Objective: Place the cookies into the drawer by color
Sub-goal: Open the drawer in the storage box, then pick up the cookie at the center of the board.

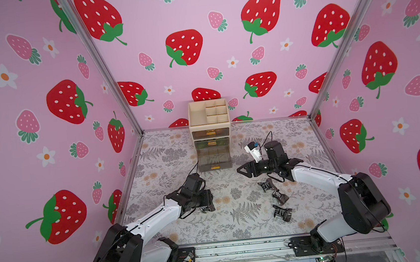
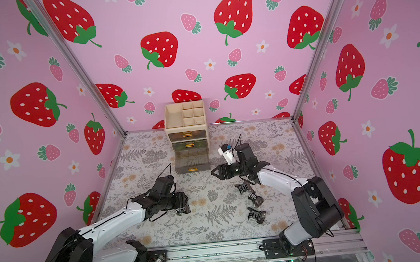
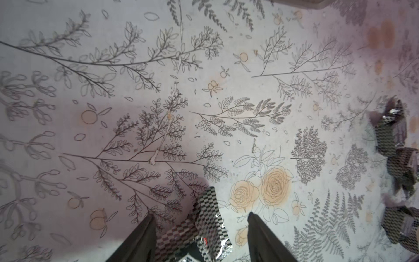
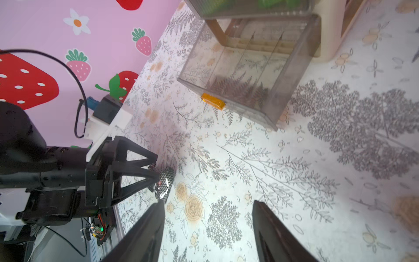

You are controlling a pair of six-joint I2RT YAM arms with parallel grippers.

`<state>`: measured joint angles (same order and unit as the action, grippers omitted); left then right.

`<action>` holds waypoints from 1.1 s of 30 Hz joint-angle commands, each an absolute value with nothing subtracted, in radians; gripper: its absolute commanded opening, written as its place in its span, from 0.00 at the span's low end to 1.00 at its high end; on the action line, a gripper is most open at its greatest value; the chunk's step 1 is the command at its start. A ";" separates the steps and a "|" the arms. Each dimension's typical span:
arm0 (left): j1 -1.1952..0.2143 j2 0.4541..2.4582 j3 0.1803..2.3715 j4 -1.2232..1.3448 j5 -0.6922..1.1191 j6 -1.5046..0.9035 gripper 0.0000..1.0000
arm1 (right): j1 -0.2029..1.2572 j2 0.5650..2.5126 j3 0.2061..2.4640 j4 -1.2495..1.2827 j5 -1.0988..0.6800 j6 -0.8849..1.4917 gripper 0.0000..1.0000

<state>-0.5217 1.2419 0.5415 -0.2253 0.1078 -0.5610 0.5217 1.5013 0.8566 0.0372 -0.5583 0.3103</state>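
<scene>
Four black cookies show in both top views — three loose (image 1: 267,184) (image 1: 280,196) (image 1: 283,212) at lower right of centre, one (image 3: 209,223) between the left gripper's open fingers, partly hidden. The right gripper (image 4: 207,226) is spread, empty. One drawer (image 1: 210,134) unit stands at centre — bottom tray out; upper contents are hard to make out.

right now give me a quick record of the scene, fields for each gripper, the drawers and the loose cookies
left gripper: black cookie between its fingers, low over the table
right gripper: open, empty, near the bottom drawer
bottom drawer: pulled out, looks empty
middle drawer: shut, green showing inside
top drawer: shut, contents unclear
loose cookies: three black ones on the table by the right arm
</scene>
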 commanded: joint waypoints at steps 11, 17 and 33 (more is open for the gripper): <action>-0.695 1.157 0.572 -0.434 0.021 -0.703 0.65 | 0.528 1.302 0.703 0.055 -0.536 0.362 0.66; -0.745 1.180 0.607 -0.512 -0.075 -0.703 0.64 | 0.541 1.222 0.660 0.051 -0.526 0.377 0.66; -0.921 0.992 0.651 -0.802 -0.176 -0.850 0.40 | 0.557 1.130 0.621 0.018 -0.486 0.377 0.66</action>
<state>-0.9031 1.0210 0.6609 -0.7307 -0.1936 -0.8055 0.5499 1.1503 0.6289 0.0319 -0.4942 0.3744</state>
